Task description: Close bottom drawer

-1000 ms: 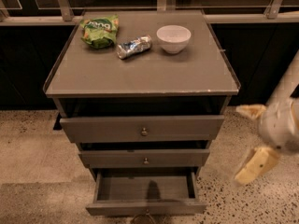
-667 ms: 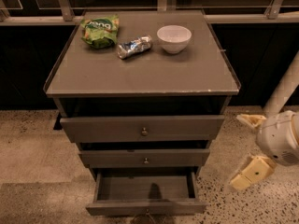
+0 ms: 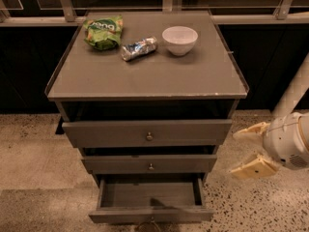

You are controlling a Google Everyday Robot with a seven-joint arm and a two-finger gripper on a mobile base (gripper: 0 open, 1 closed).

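The bottom drawer point(image 3: 150, 213) is the lowest of three grey-brown drawers and stands pulled far out, its empty inside showing. Its knob is at the picture's bottom edge. My gripper point(image 3: 244, 150) hangs to the right of the cabinet, level with the middle drawer point(image 3: 149, 163) and apart from it. Its two tan fingers point(image 3: 252, 168) are spread wide and hold nothing.
The cabinet top point(image 3: 145, 76) carries a green snack bag point(image 3: 103, 31), a crushed can point(image 3: 139, 48) and a white bowl point(image 3: 179, 39). The top drawer point(image 3: 147, 132) is slightly out. Speckled floor lies around the cabinet. A railing and dark panels stand behind.
My gripper has moved down and slightly left, closer to the cabinet's right side. The drawers have not moved.
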